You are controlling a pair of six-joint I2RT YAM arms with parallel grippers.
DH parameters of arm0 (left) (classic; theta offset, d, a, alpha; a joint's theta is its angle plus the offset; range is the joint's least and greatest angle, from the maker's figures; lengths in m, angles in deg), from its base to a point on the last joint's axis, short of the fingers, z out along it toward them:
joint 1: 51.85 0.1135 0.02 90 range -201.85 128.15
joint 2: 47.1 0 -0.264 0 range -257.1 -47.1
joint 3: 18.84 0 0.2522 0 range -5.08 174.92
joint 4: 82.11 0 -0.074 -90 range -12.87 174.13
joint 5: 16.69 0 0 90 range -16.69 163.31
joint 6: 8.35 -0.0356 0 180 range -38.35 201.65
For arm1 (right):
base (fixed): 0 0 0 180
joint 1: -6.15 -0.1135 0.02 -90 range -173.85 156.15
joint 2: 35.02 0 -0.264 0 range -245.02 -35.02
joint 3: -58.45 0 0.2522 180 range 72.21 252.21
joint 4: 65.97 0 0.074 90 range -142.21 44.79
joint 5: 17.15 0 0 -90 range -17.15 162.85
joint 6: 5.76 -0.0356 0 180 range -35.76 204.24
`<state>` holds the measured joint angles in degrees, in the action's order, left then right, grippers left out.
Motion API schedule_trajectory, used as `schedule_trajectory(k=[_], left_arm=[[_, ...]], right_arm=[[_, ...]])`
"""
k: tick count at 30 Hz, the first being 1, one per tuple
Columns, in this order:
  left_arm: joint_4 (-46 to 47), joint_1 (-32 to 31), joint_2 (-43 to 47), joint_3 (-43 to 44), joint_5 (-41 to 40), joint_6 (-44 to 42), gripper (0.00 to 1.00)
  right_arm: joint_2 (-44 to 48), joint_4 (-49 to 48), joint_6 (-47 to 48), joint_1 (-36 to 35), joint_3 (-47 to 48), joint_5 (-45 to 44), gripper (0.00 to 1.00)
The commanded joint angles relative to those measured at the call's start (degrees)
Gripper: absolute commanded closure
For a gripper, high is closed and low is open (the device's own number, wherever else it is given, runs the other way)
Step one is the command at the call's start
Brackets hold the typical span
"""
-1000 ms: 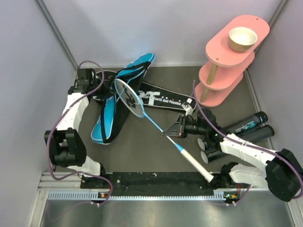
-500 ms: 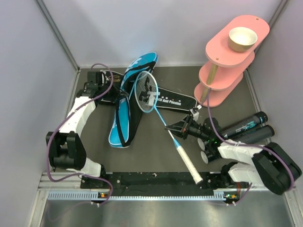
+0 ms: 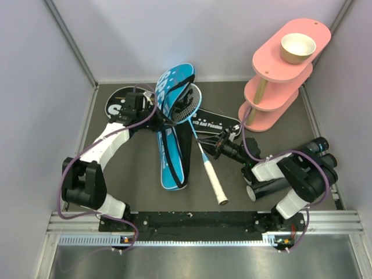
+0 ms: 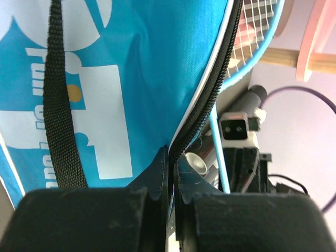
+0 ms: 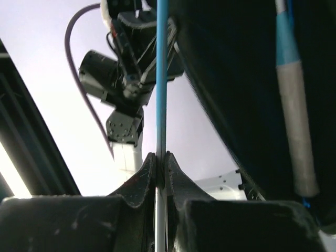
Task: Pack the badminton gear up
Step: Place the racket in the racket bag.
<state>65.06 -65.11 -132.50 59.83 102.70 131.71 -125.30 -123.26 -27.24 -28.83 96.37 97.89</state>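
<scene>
My left gripper point(image 4: 170, 164) is shut on the zipper edge of the blue racket bag point(image 4: 131, 79), which it holds lifted at the back centre point(image 3: 173, 139). The blue racket's head point(image 3: 187, 103) sits at the bag's open mouth, partly under the blue flap. My right gripper point(image 5: 161, 157) is shut on the racket's thin blue shaft point(image 5: 161, 79), just above the white handle point(image 3: 214, 185). The black racket bag point(image 3: 119, 106) lies flat beneath both. Two black tubes point(image 3: 311, 152) lie at the right. A second white-wrapped handle point(image 5: 296, 131) shows against dark fabric in the right wrist view.
The pink three-tier stand point(image 3: 279, 75) rises at the back right, with the tan bowl point(image 3: 297, 47) on its top tier. Grey walls close in the left, back and right. The black rail point(image 3: 192, 222) runs along the near edge between the arm bases.
The left gripper has carried the blue bag rightward and swung it nearly upright. The right gripper has moved left and back, swinging the racket so that its head meets the bag's mouth.
</scene>
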Motion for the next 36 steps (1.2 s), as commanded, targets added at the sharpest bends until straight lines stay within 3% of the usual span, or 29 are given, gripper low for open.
schedule_trajectory(k=[1,6,11,15,19,23,25,33,36], left_arm=[[7.1,-2.2,-0.1,0.2,6.6,-0.2,1.0],[9.8,-4.4,0.9,0.8,11.2,0.0,1.0],[7.3,-6.8,1.6,2.9,13.7,-2.1,1.0],[5.6,-7.2,1.7,2.7,15.9,-4.3,1.0],[-4.5,-7.3,0.9,6.1,15.1,-12.0,1.0],[-8.0,-7.4,-0.2,6.1,18.4,-15.6,1.0],[-8.5,-7.5,0.0,5.6,18.7,-16.8,1.0],[-5.5,-10.8,-0.7,5.1,21.0,-14.8,1.0],[-5.1,-11.4,-0.6,4.5,21.0,-14.7,1.0]], right_arm=[[-3.3,-21.0,-2.7,0.5,4.6,-3.4,1.0],[-6.4,-11.7,8.3,0.1,11.2,1.5,1.0],[-15.0,-12.3,19.3,0.3,18.1,2.7,1.0],[-13.8,1.6,34.6,0.7,21.1,2.4,1.0],[-14.8,2.0,37.6,5.9,22.5,8.7,1.0],[-10.6,17.1,49.9,8.7,24.8,11.5,1.0],[-9.7,19.5,51.0,9.7,26.6,12.2,1.0],[-8.3,27.1,53.6,7.5,31.3,1.1,1.0],[-6.3,37.0,62.6,5.5,35.1,-4.9,1.0]])
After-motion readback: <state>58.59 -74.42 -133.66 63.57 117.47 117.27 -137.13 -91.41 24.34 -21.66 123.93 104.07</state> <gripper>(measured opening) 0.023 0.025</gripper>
